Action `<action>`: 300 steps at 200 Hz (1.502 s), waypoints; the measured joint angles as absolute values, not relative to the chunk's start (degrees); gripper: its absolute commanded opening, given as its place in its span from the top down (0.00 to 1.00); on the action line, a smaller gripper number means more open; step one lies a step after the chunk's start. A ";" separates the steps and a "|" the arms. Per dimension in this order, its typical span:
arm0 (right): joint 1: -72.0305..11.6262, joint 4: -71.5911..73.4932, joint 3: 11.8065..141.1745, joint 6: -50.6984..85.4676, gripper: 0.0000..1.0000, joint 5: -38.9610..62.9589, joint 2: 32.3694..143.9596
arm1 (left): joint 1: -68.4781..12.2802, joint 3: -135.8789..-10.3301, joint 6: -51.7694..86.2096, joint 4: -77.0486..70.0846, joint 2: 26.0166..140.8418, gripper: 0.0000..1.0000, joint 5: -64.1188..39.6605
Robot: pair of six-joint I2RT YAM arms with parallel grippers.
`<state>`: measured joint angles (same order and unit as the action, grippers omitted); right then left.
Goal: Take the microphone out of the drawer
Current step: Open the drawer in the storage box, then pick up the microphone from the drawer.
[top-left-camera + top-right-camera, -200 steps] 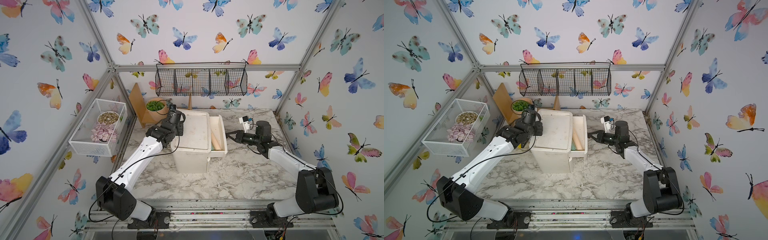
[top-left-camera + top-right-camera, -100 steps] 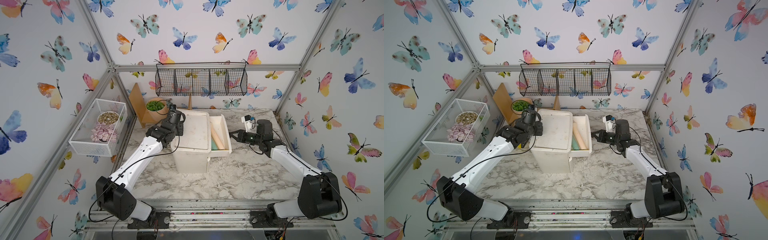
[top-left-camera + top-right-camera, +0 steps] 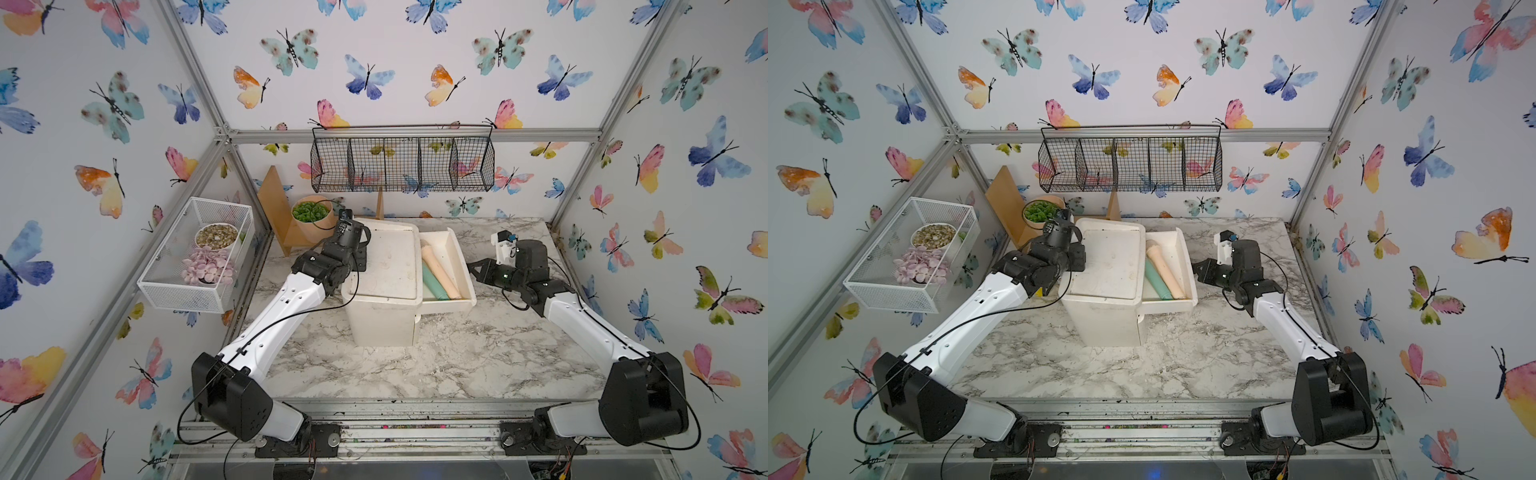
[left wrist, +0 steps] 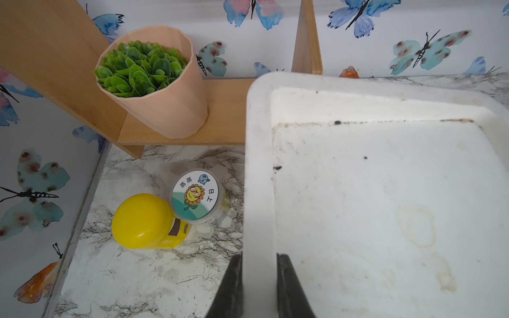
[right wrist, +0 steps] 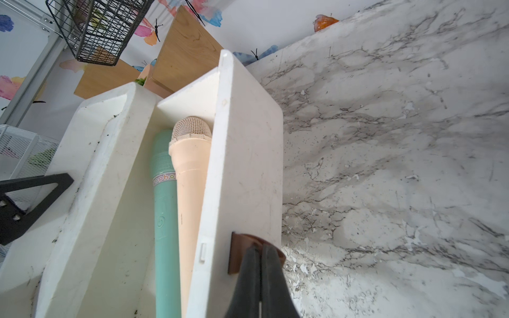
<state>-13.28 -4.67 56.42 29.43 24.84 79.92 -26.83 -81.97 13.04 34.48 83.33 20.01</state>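
Left gripper is clamped tight on the raised rim of the white cabinet. Across the cabinet top from it, the drawer sits open with a peach microphone and a teal microphone lying side by side inside, touching. Right gripper is pinched shut on the drawer's brown handle, microphones just beyond its fingertips.

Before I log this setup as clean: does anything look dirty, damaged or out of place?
Yes. The top of the white drawer unit bears brownish ring stains and dark specks, and the marble tabletop looks flaked beside the open drawer.
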 measured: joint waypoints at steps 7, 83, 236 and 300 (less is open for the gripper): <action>-13.28 -4.69 56.42 29.56 0.98 24.80 79.92 | -26.85 -81.97 13.04 34.48 83.33 0.87 20.01; -11.90 -7.11 56.97 29.08 0.69 21.52 80.14 | -26.85 -81.97 12.01 34.48 83.33 0.76 20.03; -13.93 -27.62 83.59 12.36 0.44 26.44 80.79 | -26.83 -82.04 11.57 34.02 83.42 0.85 20.32; -25.58 -37.91 95.61 4.80 0.43 23.70 91.68 | -26.68 -82.04 12.38 33.91 83.42 0.91 20.25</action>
<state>-25.58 -37.91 95.61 4.80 23.70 91.68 -26.68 -82.04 12.38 33.91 83.42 20.25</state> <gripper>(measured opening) 0.571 0.194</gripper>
